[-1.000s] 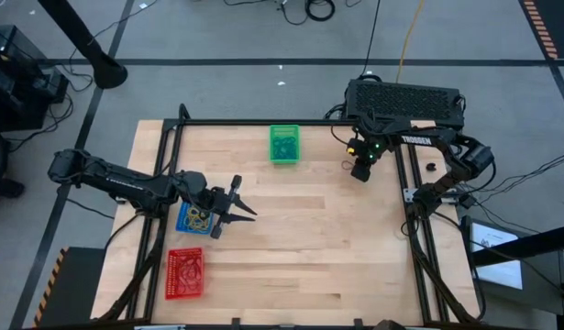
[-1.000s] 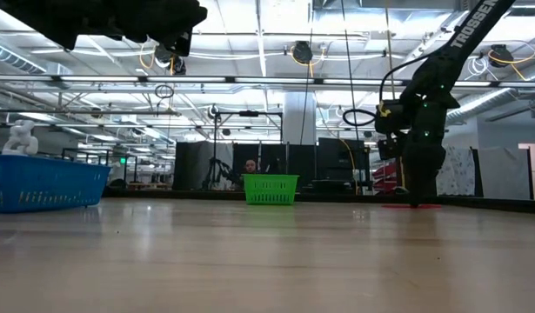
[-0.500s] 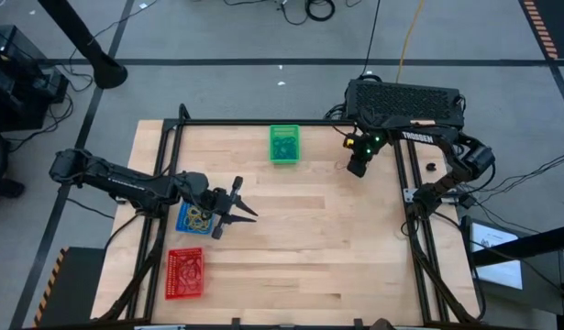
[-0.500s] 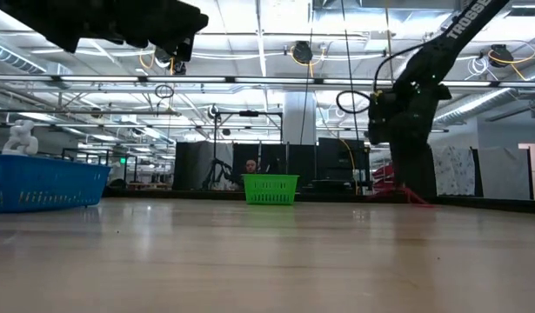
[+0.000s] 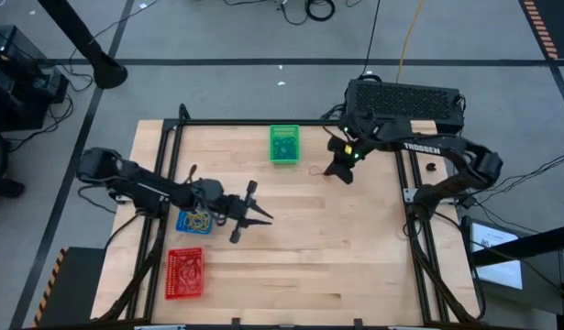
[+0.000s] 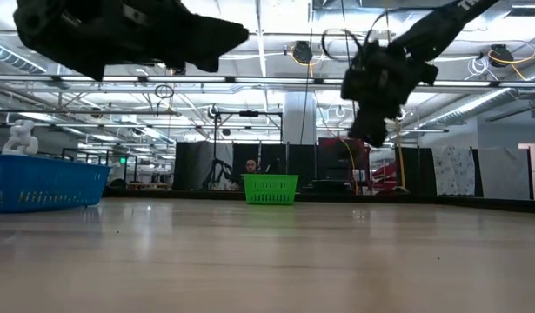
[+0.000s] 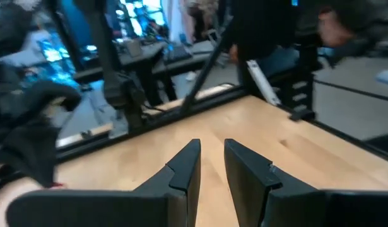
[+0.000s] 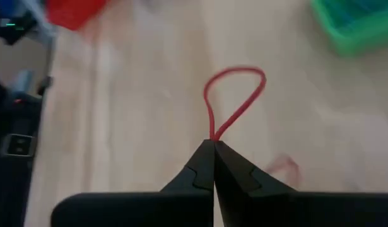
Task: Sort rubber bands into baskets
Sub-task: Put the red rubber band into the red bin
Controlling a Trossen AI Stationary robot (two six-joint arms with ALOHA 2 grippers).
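My right gripper (image 5: 337, 170) hangs above the table just right of the green basket (image 5: 283, 144), shut on a red rubber band (image 8: 235, 94). The band's faint shadow shows on the wood below. My left gripper (image 5: 256, 217) points level toward the table's right edge, just right of the blue basket (image 5: 193, 221). Its fingers (image 7: 188, 165) stand a little apart with nothing between them. Yellowish rubber bands lie in the blue basket. The red basket (image 5: 184, 273) stands near the front left corner. My right gripper pinches the red rubber band between its two fingertips, at one end of the loop (image 8: 214, 135). The fingers slant down from the table's far right side. The band is lifted clear of the table, and the rest of its loop stands out past the fingertips.
A large black box (image 5: 405, 103) sits beyond the table's far right corner, with black cables around it. A black frame (image 5: 263, 122) runs along the table's edges. Bare wood (image 5: 337, 247) lies between the two arms.
My right gripper has risen from the table top and gone toward the green basket, tipping more level and lifting the red rubber band clear of the wood. My left gripper has gone toward the table's right edge and sunk a little, its fingers still apart.
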